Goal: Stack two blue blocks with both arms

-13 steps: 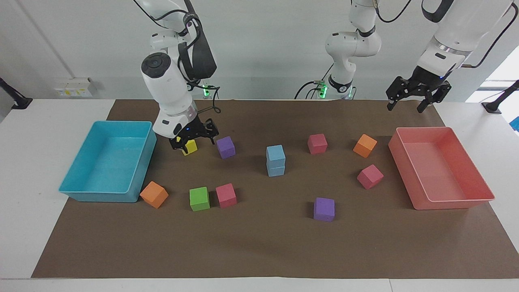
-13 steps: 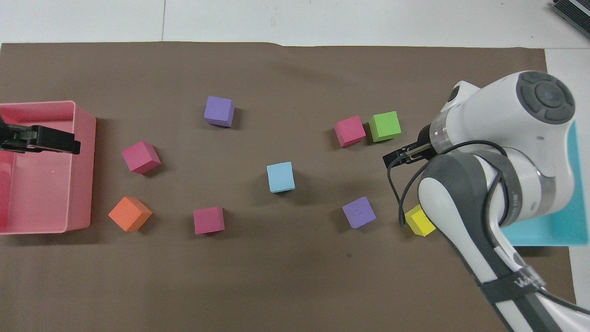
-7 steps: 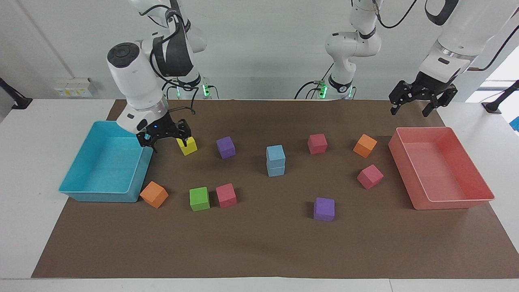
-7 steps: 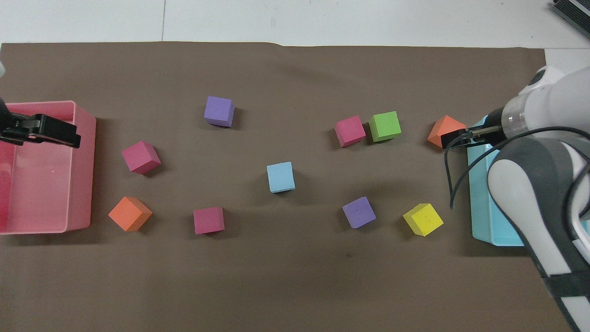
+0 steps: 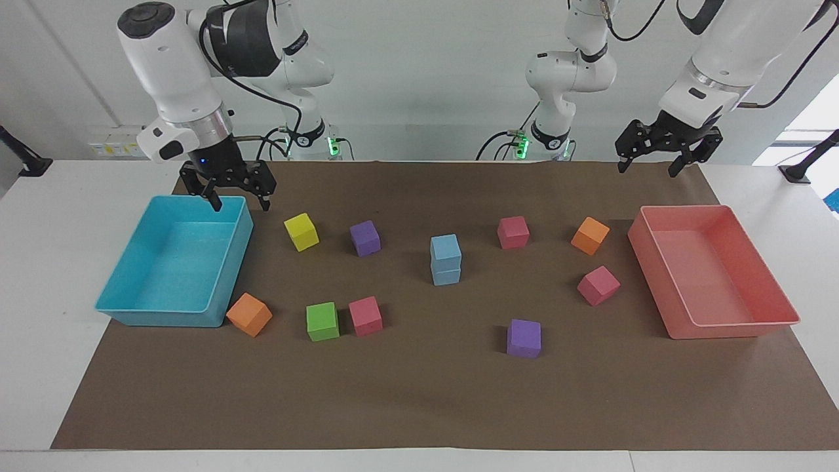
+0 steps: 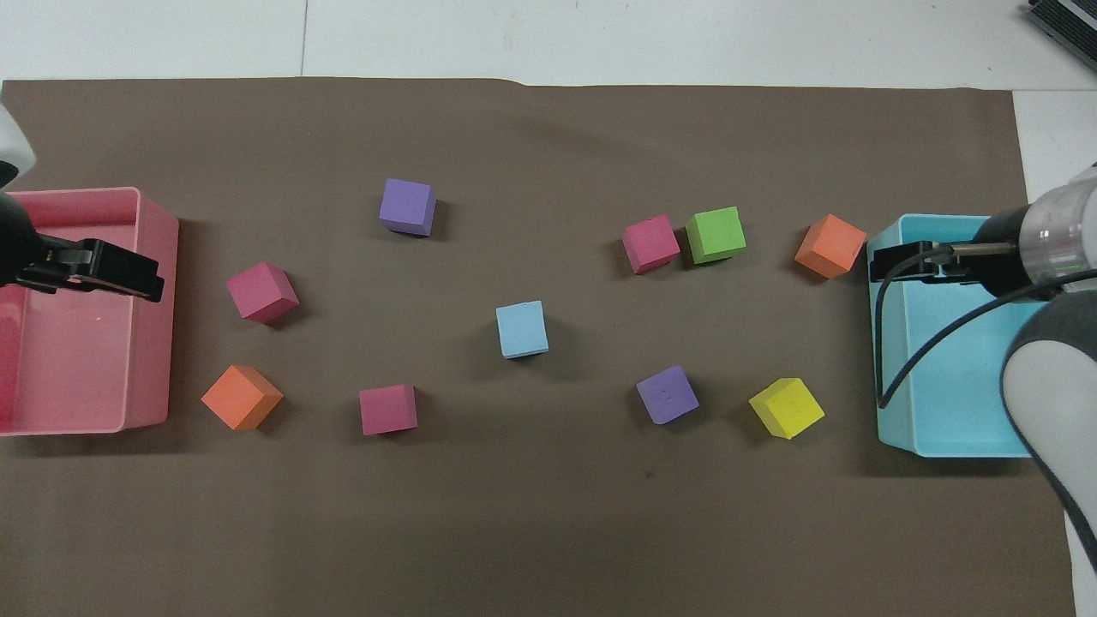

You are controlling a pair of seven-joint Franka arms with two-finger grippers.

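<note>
White walls stand at the robots' end of the room, and a brown mat (image 5: pixel 419 393) covers the middle of the table. The two blue blocks are stacked approx. at the mat centre: upper blue block (image 5: pixel 446 248) sits straight on lower blue block (image 5: pixel 446 274), with no gripper touching them. Purple cube (image 5: pixel 364 237) is beside the stack toward the right arm's end, and pink cube (image 5: pixel 512 232) toward the left arm's end. Right gripper (image 5: pixel 238 203) hangs over the turquoise tray (image 5: pixel 164 318), at the tray edge closest to the mat, fingers spread and w/ nothing between them. Left gripper (image 5: pixel 646 169) hangs above the pink tray's mat-side edge, fingers also spread and holding nothing.
</note>
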